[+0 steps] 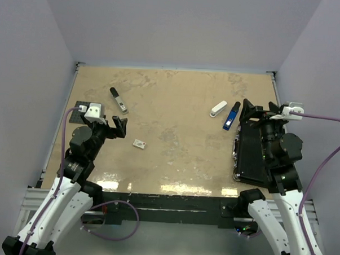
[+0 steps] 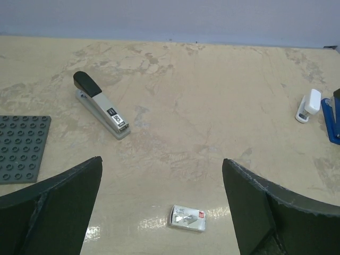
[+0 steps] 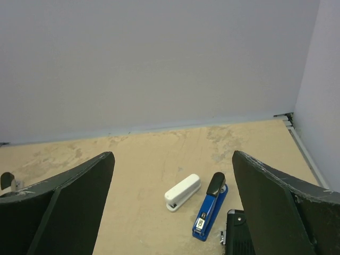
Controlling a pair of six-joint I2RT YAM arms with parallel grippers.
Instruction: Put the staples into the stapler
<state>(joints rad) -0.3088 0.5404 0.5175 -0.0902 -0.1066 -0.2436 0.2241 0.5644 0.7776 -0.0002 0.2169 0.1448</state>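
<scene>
Pale lilac-grey walls close in on three sides, plain all the way round. The tan bench is worn and blotchy, and light glares off its near edge.

**A:** How many staplers lie on the surface?
**B:** Three: one grey-and-black stapler, one white stapler and one blue stapler.
**A:** Staple boxes?
**B:** One: a small whitish box of staples with a red mark.
**A:** Other items?
**B:** One dark studded plate at the left edge, and one flat black case at the right edge.
**A:** Arms?
**B:** Two: left arm and right arm, each with two fingers.
</scene>
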